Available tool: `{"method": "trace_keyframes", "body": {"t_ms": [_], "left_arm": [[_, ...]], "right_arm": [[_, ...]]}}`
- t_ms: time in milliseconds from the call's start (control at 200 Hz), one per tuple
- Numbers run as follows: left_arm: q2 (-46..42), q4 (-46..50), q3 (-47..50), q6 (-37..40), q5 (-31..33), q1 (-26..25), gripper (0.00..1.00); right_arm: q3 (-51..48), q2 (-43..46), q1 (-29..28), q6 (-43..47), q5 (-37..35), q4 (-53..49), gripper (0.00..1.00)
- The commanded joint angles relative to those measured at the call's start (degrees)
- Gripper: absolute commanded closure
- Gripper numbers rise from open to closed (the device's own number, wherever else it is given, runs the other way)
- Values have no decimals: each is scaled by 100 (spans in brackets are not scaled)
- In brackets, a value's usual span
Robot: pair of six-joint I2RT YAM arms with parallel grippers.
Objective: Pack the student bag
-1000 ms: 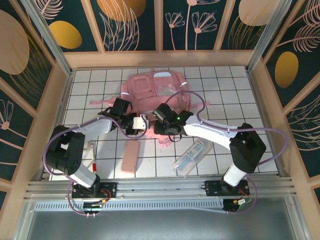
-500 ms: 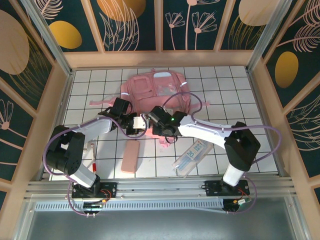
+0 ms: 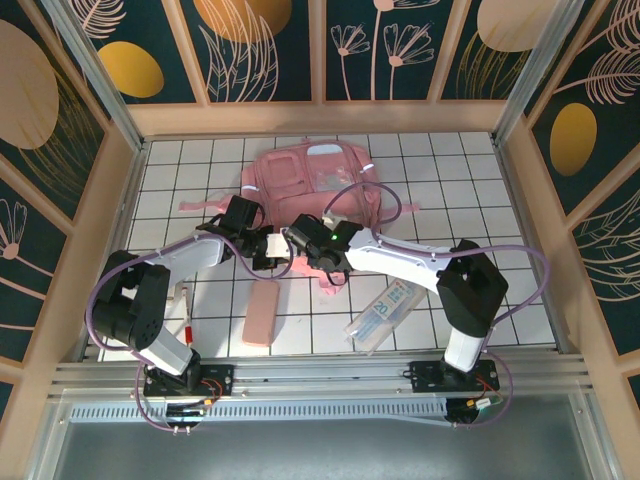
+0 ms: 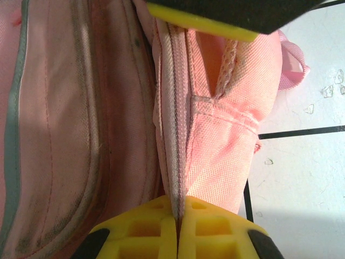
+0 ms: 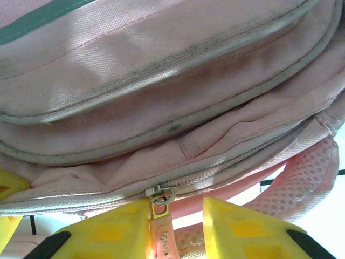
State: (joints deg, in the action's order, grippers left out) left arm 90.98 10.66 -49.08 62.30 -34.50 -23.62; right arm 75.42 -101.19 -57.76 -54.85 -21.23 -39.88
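Note:
The student bag [image 3: 315, 180], a big pink backpack, lies at the back middle of the table. My left gripper [image 3: 278, 248] is at its near edge. In the left wrist view this gripper [image 4: 177, 216] is shut on the bag's zip seam [image 4: 175, 135]. My right gripper [image 3: 297, 243] is right beside it at the same edge. In the right wrist view its jaws [image 5: 175, 216] stand open around the pink zipper pull [image 5: 160, 218]. The pull hangs from the slider [image 5: 157, 193] and rests against the left-hand finger, with a gap to the other finger.
A small pink pencil case [image 3: 262, 313] lies near the front left. A clear packet [image 3: 384, 312] lies at the front right. A red pen [image 3: 187, 322] is by the left arm's base. Wooden walls [image 3: 110, 230] fence the white tiled table.
My right gripper has stayed at the bag's near edge, close to the left gripper, and its jaws have narrowed. The left arm has stayed put.

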Motion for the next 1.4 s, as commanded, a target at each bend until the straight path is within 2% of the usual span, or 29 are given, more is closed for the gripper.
{"method": "trace_keyframes", "body": {"t_ms": [0, 400, 460, 515, 731, 801, 866, 1001, 1161, 1271, 1396], "left_arm": [[-195, -143, -1, 9, -444, -29, 100], [-177, -55, -69, 108, -408, -29, 100], [-186, -55, -67, 125, -417, -29, 100], [-188, -55, -55, 141, -417, -29, 100], [-355, -111, 90, 406, -382, -29, 100], [-544, -390, 272, 458, -314, -29, 100], [-671, -619, 410, 509, -160, -20, 100], [-699, -372, 298, 796, 15, -20, 100], [-731, -547, 428, 989, 265, 25, 100], [-638, -792, 359, 932, 296, 251, 100], [-169, -1007, -146, 696, 227, 752, 100]], "right_arm": [[-136, 111, -53, -192, -446, -478, 73], [-234, 171, 132, 362, -202, -342, 83], [-238, 178, 160, 470, -157, -298, 89], [-270, 195, 193, 594, -72, -207, 100], [-529, 497, 482, 1330, 215, -50, 100], [-795, 764, 686, 1723, 402, 59, 100], [-1100, 1078, 961, 2047, 596, 180, 100], [-1602, 1489, 1659, 2504, 908, 323, 100], [-2062, 1678, 2292, 3154, 1289, 1057, 100], [-2087, 1837, 2281, 3388, 1732, 1237, 100], [-1981, 2090, 1651, 3340, 1999, 1230, 100]]}}
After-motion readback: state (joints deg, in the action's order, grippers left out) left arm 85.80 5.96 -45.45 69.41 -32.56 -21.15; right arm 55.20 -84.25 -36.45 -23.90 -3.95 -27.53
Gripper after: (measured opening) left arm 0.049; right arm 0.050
